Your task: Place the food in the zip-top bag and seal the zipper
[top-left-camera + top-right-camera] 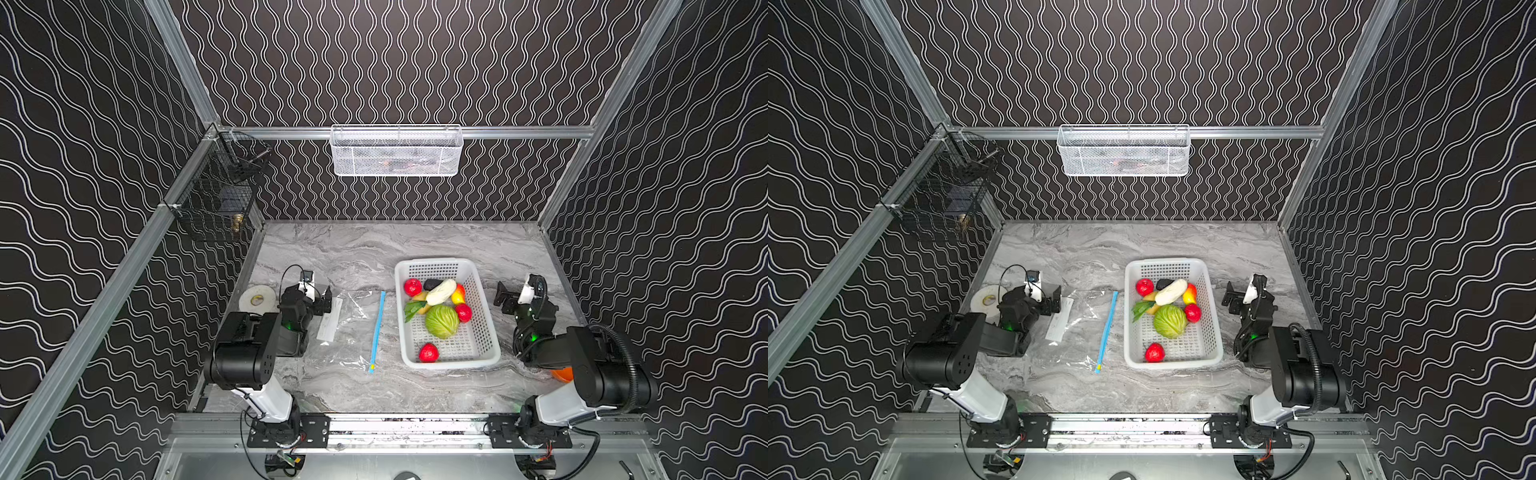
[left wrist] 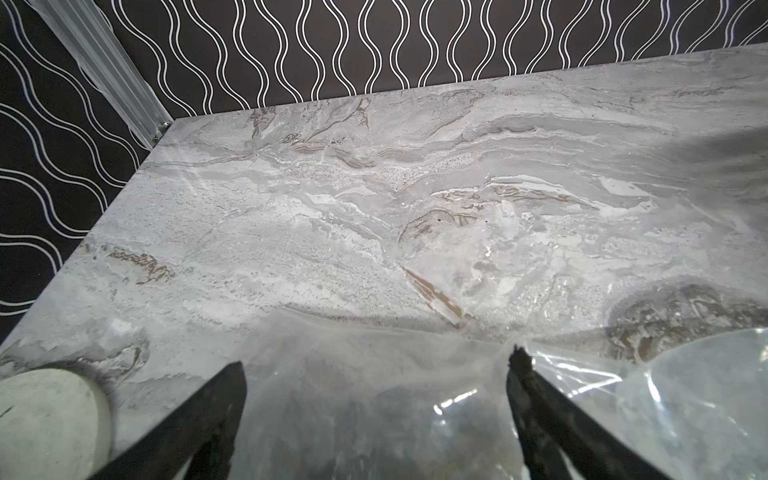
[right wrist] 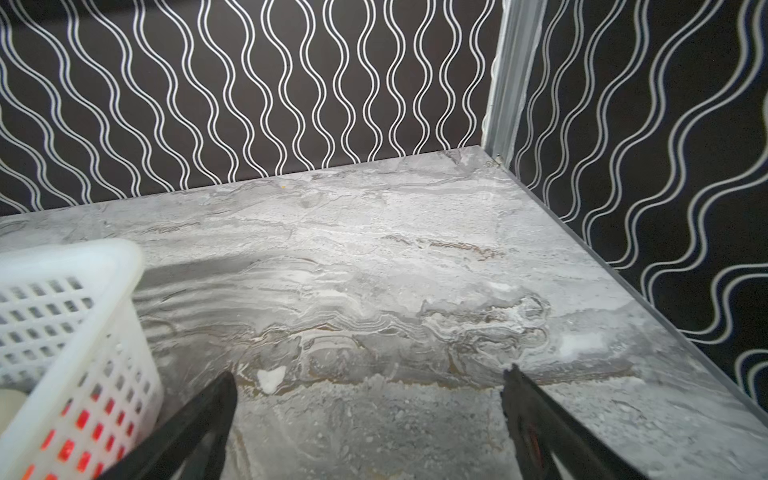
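Nearest me, the yellow slider tab point(image 1: 372, 367) caps the six o'clock end of the zipper point(image 1: 377, 328), a pale blue strip running toward twelve. The zip-top bag point(image 1: 351, 328) lies flat, clear and crinkled, at nine o'clock of the white basket point(image 1: 451, 365), and looks empty from here. All the food point(image 1: 441, 321) sits in that basket. The left gripper point(image 2: 376, 365) is spread wide over the bag's nine o'clock edge. The right gripper point(image 3: 368, 374), also spread, stands at the basket's three o'clock, holding nothing. Nothing's started, I'd say; next, the bag's mouth needs opening.
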Tool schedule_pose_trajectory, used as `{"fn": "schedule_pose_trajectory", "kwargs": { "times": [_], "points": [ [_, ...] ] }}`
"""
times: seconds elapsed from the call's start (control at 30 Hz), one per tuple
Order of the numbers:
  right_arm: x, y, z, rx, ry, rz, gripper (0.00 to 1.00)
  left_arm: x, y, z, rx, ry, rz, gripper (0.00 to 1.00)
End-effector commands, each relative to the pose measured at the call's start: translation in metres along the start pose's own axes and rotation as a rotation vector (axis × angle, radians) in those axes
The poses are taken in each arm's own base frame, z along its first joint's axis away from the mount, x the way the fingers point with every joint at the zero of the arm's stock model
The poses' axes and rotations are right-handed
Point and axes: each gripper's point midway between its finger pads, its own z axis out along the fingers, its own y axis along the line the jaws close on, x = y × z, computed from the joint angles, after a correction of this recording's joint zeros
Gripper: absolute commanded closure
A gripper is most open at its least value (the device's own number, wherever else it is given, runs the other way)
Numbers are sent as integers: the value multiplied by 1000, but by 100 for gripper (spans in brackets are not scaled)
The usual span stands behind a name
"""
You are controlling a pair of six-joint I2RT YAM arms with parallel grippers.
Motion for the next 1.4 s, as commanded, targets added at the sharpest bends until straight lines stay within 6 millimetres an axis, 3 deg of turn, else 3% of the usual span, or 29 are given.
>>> {"fn": "schedule_pose_trajectory", "kwargs": {
  "times": [0.0,1.37],
  "points": [
    [-8,0,0,3,-34,-4,1,-3,0,1,0,-9,9,1],
    [-9,0,-1,5,-38,-4,1,-3,5,1,-31,-6,2,1]
  ]
}}
